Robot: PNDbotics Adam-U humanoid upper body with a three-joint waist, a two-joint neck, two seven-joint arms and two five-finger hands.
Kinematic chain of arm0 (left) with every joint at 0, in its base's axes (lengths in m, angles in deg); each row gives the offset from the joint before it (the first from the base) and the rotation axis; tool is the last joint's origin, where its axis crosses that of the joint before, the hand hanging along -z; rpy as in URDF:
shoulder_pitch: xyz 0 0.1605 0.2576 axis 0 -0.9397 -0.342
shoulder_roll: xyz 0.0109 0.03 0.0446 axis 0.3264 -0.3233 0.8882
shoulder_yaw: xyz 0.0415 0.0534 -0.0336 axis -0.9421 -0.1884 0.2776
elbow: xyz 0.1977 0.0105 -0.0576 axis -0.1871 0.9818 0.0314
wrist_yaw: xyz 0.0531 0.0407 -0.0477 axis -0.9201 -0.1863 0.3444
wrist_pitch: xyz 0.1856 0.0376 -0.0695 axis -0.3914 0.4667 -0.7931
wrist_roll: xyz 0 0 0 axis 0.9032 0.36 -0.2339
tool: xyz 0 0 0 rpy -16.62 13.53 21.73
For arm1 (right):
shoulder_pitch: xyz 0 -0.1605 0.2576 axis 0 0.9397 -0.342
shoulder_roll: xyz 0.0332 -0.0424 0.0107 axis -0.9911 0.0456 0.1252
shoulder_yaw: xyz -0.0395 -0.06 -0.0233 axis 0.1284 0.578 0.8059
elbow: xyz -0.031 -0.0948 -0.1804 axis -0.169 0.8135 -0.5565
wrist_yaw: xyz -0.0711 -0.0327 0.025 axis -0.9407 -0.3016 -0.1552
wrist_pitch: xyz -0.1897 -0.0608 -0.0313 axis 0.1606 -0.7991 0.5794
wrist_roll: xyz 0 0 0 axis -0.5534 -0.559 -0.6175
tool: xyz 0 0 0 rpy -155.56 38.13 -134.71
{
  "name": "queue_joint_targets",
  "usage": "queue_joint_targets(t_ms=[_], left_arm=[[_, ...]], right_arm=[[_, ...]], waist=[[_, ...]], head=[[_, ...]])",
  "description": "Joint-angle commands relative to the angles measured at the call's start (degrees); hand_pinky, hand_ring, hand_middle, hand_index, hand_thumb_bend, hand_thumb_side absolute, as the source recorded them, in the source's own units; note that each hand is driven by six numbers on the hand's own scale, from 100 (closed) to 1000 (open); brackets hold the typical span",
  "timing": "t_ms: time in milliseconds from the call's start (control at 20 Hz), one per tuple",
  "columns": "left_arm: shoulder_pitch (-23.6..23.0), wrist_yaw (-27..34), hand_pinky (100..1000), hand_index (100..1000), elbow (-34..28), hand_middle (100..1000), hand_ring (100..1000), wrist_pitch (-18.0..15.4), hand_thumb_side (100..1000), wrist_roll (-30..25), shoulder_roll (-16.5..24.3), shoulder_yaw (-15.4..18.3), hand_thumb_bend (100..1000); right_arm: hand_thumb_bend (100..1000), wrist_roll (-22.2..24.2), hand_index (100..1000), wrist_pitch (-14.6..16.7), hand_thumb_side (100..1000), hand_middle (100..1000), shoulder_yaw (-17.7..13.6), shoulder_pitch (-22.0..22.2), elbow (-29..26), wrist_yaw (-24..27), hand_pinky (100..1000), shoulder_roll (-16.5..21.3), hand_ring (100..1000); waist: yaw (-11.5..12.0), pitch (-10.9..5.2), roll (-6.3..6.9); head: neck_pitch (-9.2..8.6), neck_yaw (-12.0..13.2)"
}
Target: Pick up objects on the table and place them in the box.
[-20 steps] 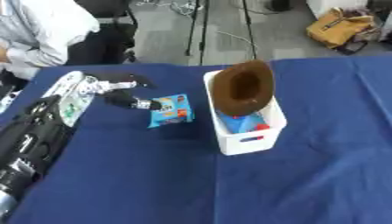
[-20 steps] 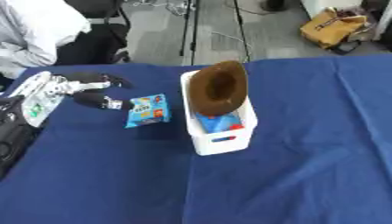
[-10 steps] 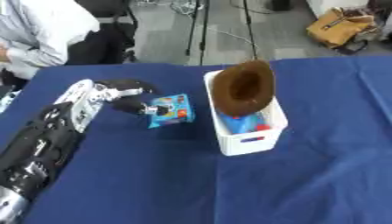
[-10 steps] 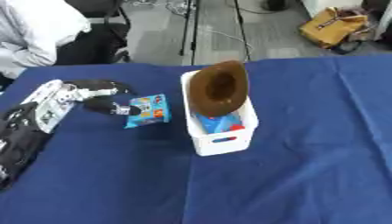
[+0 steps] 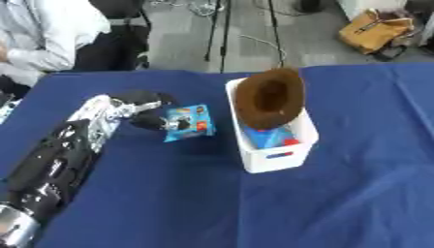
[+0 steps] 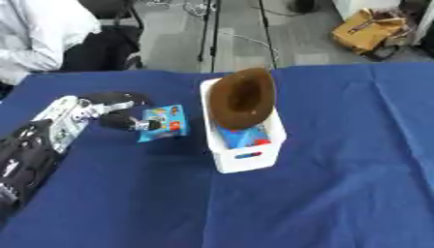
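Blue cloth (image 5: 356, 193) covers table. Left hand (image 5: 146, 110) reaches in from left, fingers open, at left edge of blue snack packet (image 5: 190, 123). Packet sits just left of white box (image 5: 275, 154), not touching it. Brown hat (image 5: 268, 97) stands tilted in box over red and blue items. Right hand out of sight.

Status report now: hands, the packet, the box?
Left hand at blue packet, fingers open at its edge. Right hand out of view. White box beside it, brown hat filling its top.
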Motion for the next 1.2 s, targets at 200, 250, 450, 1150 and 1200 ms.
queue_joint_targets(t_ms=[200, 250, 450, 1150, 1200], left_arm=[[1.92, -3.32, 1000, 1000, 1.13, 1000, 1000, 0.64, 1000, 2.06, 0.52, 1.74, 639], [1.98, -3.70, 1000, 1000, 1.37, 1000, 1000, 0.77, 1000, 2.29, 0.46, 1.94, 642], [2.17, -4.88, 1000, 1000, 2.34, 1000, 1000, 1.07, 1000, 2.90, 0.15, 2.64, 633], [2.52, -3.78, 1000, 1000, 2.94, 1000, 1000, 0.18, 1000, 5.07, -0.71, 3.66, 542], [2.56, -3.72, 1000, 1000, 3.10, 1000, 1000, 0.28, 1000, 5.01, -0.83, 3.78, 542]], right_arm=[[100, -0.04, 692, 0.17, 924, 674, -0.14, -0.64, -1.19, 0.64, 799, 0.91, 765], [100, -0.04, 690, 0.18, 924, 673, -0.14, -0.65, -1.19, 0.68, 799, 0.91, 765], [100, -0.04, 687, 0.22, 923, 672, -0.09, -0.73, -1.19, 0.81, 799, 0.90, 765], [100, -0.04, 670, 0.31, 922, 663, -0.17, -0.88, -1.19, 1.41, 801, 0.75, 762], [100, -0.04, 670, 0.28, 922, 663, -0.19, -0.90, -1.19, 1.50, 801, 0.71, 762]], waist=[[-0.16, -0.73, -0.21], [-0.23, -0.66, -0.22], [-0.51, -0.40, -0.21], [-1.01, 0.15, -0.33], [-1.09, 0.19, -0.33]], head=[[-0.73, 0.29], [-0.78, 0.32], [-0.99, 0.42], [-1.95, 0.84], [-2.09, 0.88]])
